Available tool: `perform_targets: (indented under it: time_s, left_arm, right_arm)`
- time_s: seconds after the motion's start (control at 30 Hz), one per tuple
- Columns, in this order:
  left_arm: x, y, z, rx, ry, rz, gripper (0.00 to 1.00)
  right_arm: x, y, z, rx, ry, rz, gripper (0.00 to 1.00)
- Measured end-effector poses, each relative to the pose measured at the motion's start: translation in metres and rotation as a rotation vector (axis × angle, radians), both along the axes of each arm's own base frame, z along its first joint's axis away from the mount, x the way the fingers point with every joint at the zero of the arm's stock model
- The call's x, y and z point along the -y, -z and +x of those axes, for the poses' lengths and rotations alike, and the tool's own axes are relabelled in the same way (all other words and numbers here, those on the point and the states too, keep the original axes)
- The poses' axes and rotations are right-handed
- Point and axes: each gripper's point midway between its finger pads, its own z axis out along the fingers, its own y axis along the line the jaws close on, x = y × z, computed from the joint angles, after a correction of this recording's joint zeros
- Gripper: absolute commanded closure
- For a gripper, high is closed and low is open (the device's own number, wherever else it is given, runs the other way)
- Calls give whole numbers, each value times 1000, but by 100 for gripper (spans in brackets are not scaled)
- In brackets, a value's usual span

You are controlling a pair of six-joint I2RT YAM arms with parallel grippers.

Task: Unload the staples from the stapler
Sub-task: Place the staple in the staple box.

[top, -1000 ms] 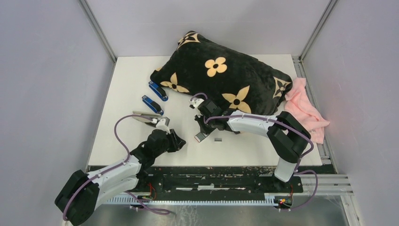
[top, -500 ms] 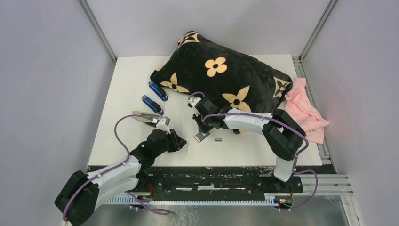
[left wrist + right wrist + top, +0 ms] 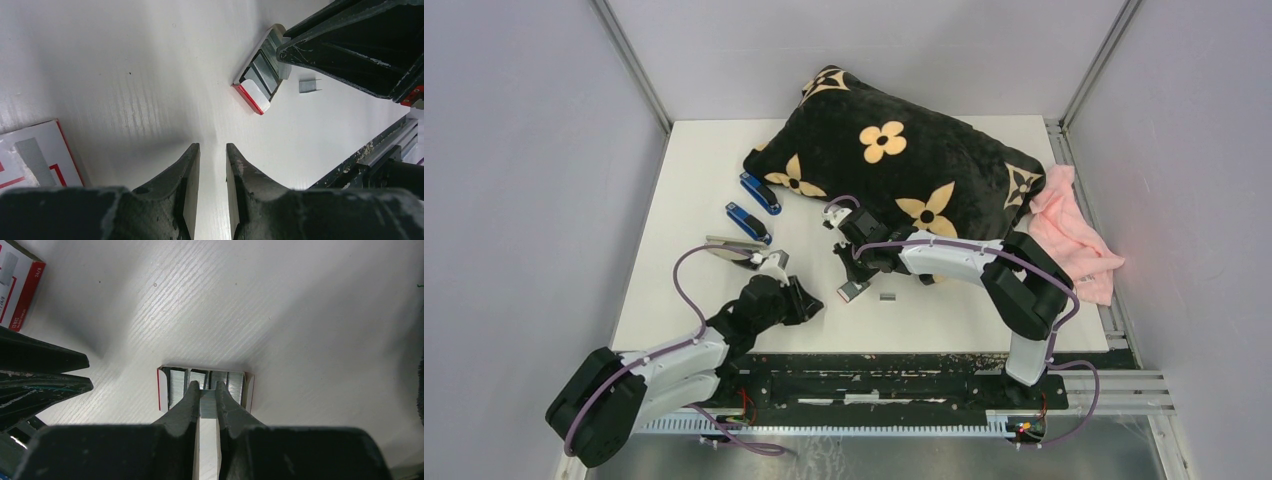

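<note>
The stapler [image 3: 728, 246], with a silver-grey top arm, lies on the white table at the left, behind my left arm; it shows in neither wrist view. My right gripper [image 3: 852, 280] [image 3: 207, 387] is shut on a short strip of staples [image 3: 207, 403] right over a small red-and-white tray [image 3: 162, 389] packed with staple blocks. A loose staple block [image 3: 887, 297] [image 3: 309, 86] lies just right of the tray [image 3: 252, 95]. My left gripper [image 3: 810, 303] [image 3: 212, 147] hangs low over bare table left of the tray, its jaws a narrow gap apart and empty.
Two blue staplers [image 3: 760, 194] [image 3: 748, 222] lie behind the silver one. A black flowered pillow [image 3: 894, 150] fills the back, with a pink cloth [image 3: 1074, 225] at the right edge. A red-and-white box piece [image 3: 35, 155] [image 3: 20, 282] lies by my left gripper.
My right gripper has shifted slightly left over the tray. My left arm has eased a little towards the tray. The stapler and the loose block have not moved.
</note>
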Motion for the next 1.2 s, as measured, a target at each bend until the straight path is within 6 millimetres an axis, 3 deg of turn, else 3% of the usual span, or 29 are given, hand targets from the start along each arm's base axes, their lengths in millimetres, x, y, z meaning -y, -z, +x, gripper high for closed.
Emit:
perform_targets:
  time_s: [1.2]
  left_arm:
    - [18, 8, -3, -22, 51, -39, 69]
  right_arm:
    - [-3, 11, -6, -49, 4, 6, 93]
